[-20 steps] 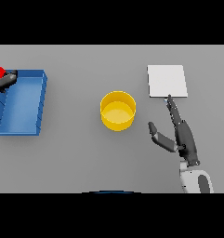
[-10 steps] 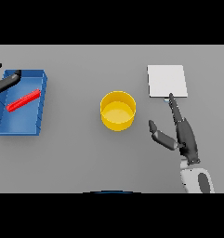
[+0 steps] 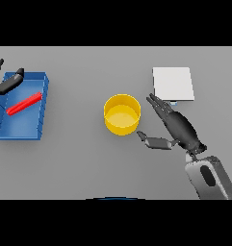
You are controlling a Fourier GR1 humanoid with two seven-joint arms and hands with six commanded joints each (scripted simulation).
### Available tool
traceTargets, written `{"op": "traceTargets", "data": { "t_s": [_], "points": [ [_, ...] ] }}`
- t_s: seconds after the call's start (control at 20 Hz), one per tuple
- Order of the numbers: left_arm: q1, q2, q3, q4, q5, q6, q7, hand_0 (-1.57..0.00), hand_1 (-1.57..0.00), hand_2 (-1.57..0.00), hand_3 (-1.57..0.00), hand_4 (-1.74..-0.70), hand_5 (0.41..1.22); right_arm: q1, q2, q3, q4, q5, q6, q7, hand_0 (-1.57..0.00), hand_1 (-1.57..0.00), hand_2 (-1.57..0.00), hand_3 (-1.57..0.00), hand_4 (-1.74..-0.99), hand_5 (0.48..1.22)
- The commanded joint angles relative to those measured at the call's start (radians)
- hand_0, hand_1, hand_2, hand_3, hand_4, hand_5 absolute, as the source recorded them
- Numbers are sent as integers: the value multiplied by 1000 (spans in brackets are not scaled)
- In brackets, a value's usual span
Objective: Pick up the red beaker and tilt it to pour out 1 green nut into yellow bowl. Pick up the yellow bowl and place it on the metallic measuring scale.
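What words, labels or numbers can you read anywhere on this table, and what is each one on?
None: no text can be read.
The yellow bowl, the blue tray and the red beaker lying in it are plain.
The metallic scale shows a blank top; a small bluish spot at its near edge is too small to read.

My right hand (image 3: 179,129) lies open, fingers straight, thumb out — the yellow bowl (image 3: 122,114) just off my fingertips, the scale (image 3: 173,83) beyond them — while my open left hand (image 3: 6,82) hovers over the blue tray (image 3: 22,129) holding the red beaker (image 3: 24,104).
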Motion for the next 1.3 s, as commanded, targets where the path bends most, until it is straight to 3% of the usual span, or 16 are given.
{"op": "traceTargets", "data": {
  "t_s": [0.0, 0.15, 0.45, 0.65, 0.85, 1.0, 1.25],
  "points": [
    [1, -3, -4, 2, -3, 1, -1, -8, -7, -7, -7, -806, 683, -29, -22, 25, 7, 37, 18, -11, 1, 1, 1, 1, -1137, 626],
    [10, -11, -2, 2, 3, -2, 14, -3, -3, -3, -3, -811, 688, -156, -87, 89, 57, 122, 94, -27, 1, 1, 1, 1, -1152, 632],
    [11, 1, 4, 13, 5, -15, -6, 0, 0, 0, 0, -805, 692, -326, -121, 211, 205, 238, 178, -108, 1, 1, 1, 1, -1156, 642],
    [25, 4, 8, -10, 14, -21, -12, 1, 1, 1, 1, -808, 696, -404, -105, 271, 303, 266, 224, -162, 1, 1, 1, 1, -1157, 644],
    [1, 13, 14, 14, 10, -24, 3, 1, 1, 1, 1, -805, 701, -471, -82, 326, 379, 294, 275, -179, 1, 1, 1, 1, -1159, 663],
    [4, 18, 12, 15, 5, -25, -5, 1, 1, 1, 1, -805, 702, -524, -59, 355, 420, 312, 329, -143, 1, 1, 1, 1, -1168, 673],
    [19, 16, 7, 16, 2, -29, -25, 1, 1, 1, 1, -797, 704, -556, -39, 383, 507, 327, 345, -157, 1, 1, 1, -8, -1186, 684]
  ]
}}
